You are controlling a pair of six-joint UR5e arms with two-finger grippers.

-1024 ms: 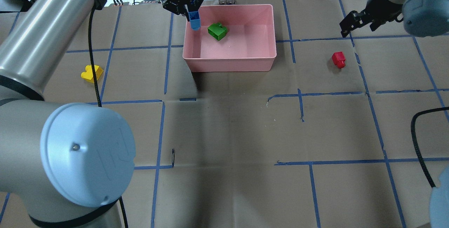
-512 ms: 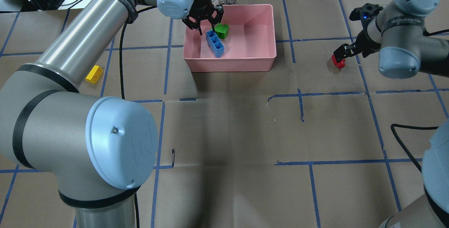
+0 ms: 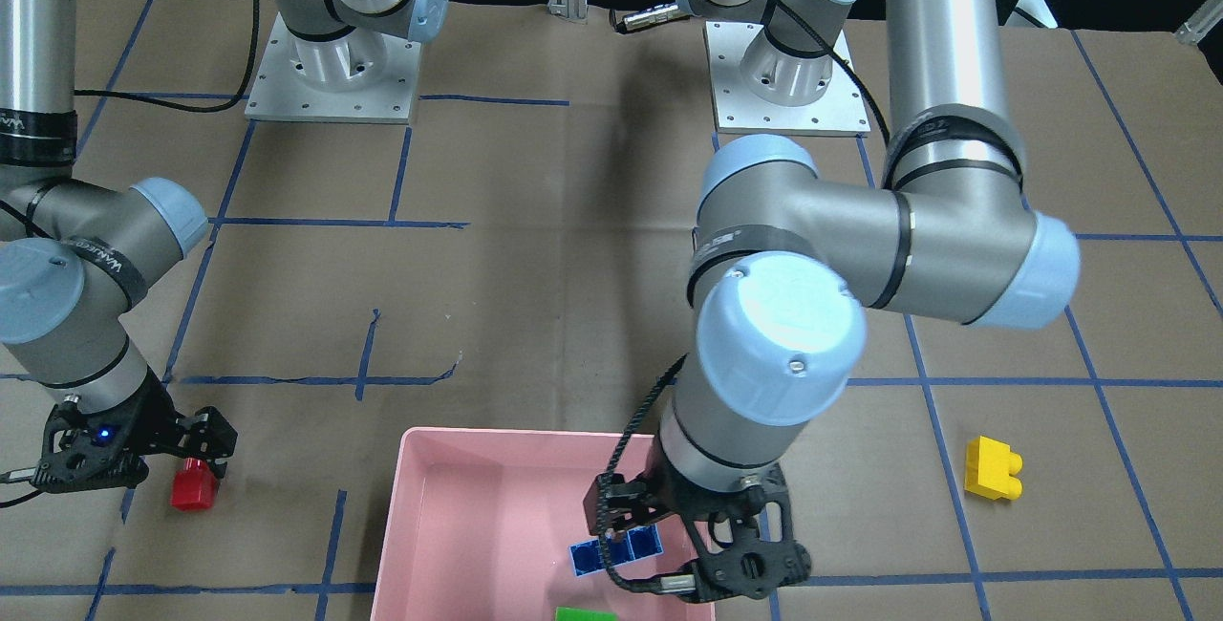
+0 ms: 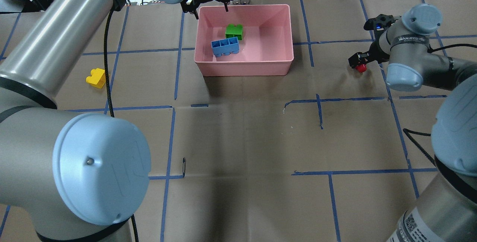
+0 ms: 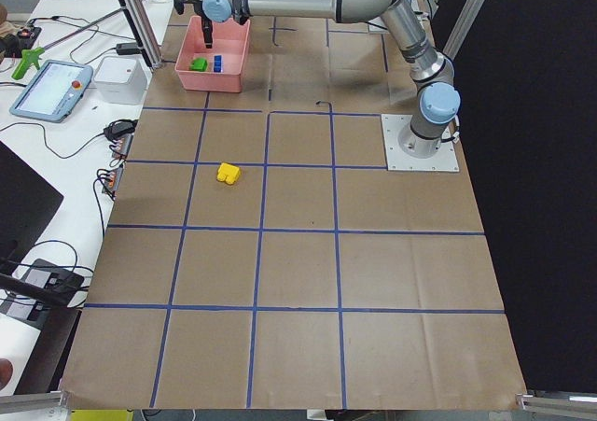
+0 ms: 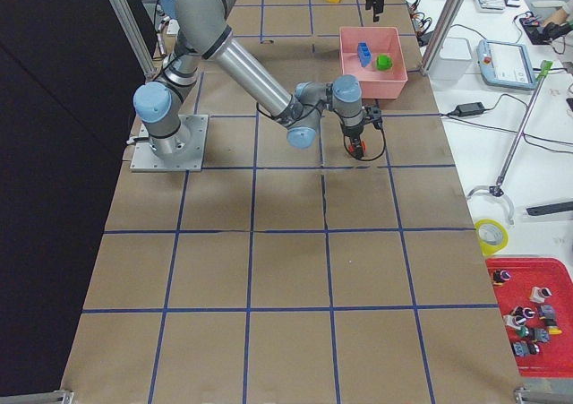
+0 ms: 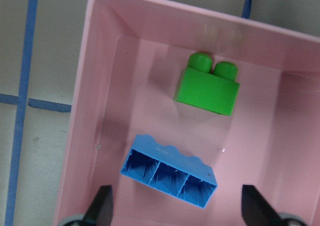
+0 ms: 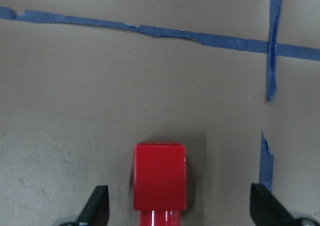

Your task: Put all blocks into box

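Blue block point(image 4: 225, 46) lies hollow-side up, lengthwise along the box point(image 4: 244, 70).

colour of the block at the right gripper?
Red. The block shows best in the right wrist view.

box point(image 4: 291, 33) right half bare | left: blue block point(image 4: 225, 46), green block point(image 4: 234, 31)

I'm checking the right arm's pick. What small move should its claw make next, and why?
Probably close the right claw on the red block: the claw is open, its fingers either side of the block, which lies on the paper outside the pink box.
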